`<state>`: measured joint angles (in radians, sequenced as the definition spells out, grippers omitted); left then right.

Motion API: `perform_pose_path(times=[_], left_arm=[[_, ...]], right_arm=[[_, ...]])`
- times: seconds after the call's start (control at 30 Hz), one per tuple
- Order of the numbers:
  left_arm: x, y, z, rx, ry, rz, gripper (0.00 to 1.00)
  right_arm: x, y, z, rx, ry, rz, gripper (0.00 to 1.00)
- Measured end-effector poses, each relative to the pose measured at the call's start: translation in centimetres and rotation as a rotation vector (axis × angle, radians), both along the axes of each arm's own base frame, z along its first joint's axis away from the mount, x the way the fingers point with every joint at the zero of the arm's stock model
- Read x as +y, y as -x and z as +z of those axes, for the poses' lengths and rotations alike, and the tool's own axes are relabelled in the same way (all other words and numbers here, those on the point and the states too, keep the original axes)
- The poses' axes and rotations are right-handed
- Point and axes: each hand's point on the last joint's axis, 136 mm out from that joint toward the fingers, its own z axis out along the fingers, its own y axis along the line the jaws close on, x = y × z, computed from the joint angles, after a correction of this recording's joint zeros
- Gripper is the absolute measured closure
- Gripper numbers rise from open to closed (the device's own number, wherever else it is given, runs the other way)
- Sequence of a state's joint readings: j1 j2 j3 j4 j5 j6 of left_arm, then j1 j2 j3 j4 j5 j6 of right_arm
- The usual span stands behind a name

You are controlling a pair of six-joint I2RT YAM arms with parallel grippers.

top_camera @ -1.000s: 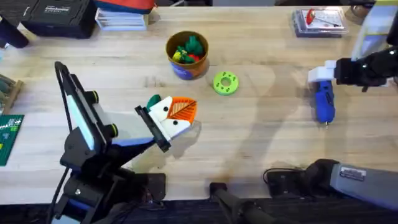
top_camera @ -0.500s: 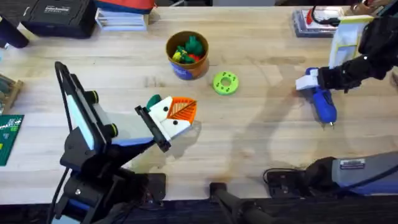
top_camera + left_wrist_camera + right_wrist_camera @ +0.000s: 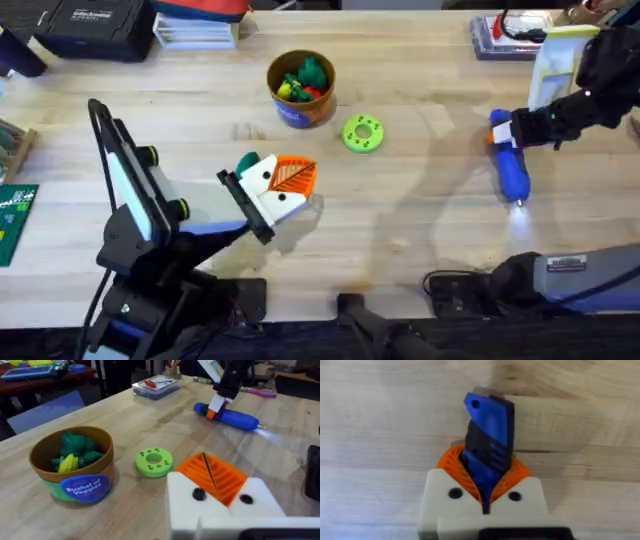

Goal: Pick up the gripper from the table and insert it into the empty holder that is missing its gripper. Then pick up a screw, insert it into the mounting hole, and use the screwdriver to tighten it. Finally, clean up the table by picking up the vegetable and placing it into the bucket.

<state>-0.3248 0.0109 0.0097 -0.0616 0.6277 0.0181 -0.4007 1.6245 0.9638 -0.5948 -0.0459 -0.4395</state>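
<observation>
Overhead view: early stage, right gripper (image 3: 503, 131) clamped on the stubby blue-handled screwdriver (image 3: 511, 166) lying on the table.
Dark-green toy vegetable (image 3: 310, 72) sits in the orange-yellow bucket (image 3: 300, 108), well away from it; cannot tell if the screw is tightened. Left gripper (image 3: 281, 184) looks closed, empty.

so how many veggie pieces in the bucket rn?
2 clear ones in the bucket: a dark-green piece filling the middle and back, and a yellow piece at the front. The overhead view hints at something red; more may be buried underneath.

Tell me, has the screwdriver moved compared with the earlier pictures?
Yes. The screwdriver shifted slightly toward the green disc, with the right gripper closed on it.
</observation>
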Motion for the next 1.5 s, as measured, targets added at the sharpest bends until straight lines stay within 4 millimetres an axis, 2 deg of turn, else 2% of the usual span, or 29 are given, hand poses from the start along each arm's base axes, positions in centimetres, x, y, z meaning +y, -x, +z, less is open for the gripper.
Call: perform_pose_path(times=[0.03,0.07,0.17,0.37,0.47,0.5,0.67,0.73,0.9,1.0,1.13,1.23,1.37,1.5], left_arm=[[0.0,0.0,0.0,0.000,0.000,0.000,0.992],[0.0,0.0,0.0,0.000,0.000,0.000,0.992],[0.0,0.0,0.0,0.000,0.000,0.000,0.992],[0.0,0.0,0.0,0.000,0.000,0.000,0.992],[0.0,0.0,0.0,0.000,0.000,0.000,0.992],[0.0,0.0,0.0,0.000,0.000,0.000,0.992],[0.0,0.0,0.0,0.000,0.000,0.000,0.992],[0.0,0.0,0.0,0.000,0.000,0.000,0.992],[0.0,0.0,0.0,0.000,0.000,0.000,0.992],[0.0,0.0,0.0,0.000,0.000,0.000,0.992],[0.0,0.0,0.0,0.000,0.000,0.000,0.992],[0.0,0.0,0.0,0.000,0.000,0.000,0.992],[0.0,0.0,0.0,0.000,0.000,0.000,0.992],[0.0,0.0,0.0,0.000,0.000,0.000,0.992]], right_arm=[[0.2,0.5,0.1,0.022,-0.008,0.007,0.977],[0.4,1.0,1.0,0.018,-0.008,-0.003,0.977],[0.2,0.4,4.0,-0.076,0.024,-0.027,0.977],[0.0,0.0,12.6,-0.345,0.098,-0.100,0.977],[0.4,0.8,15.8,-0.448,0.106,-0.154,0.977],[1.0,1.6,18.4,-0.549,0.110,-0.186,0.977],[3.6,2.5,21.5,-0.755,0.086,-0.186,0.977],[5.2,2.3,22.5,-0.839,0.061,-0.151,0.977],[11.1,1.7,24.5,-0.989,-0.073,-0.010,0.977],[15.1,1.2,25.7,-1.054,-0.170,0.095,0.977],[20.8,1.0,28.7,-1.167,-0.304,0.248,0.977],[24.6,1.5,30.2,-1.215,-0.395,0.347,0.977],[29.0,2.6,31.0,-1.234,-0.494,0.462,0.977],[32.1,4.2,31.9,-1.251,-0.572,0.548,0.977]])
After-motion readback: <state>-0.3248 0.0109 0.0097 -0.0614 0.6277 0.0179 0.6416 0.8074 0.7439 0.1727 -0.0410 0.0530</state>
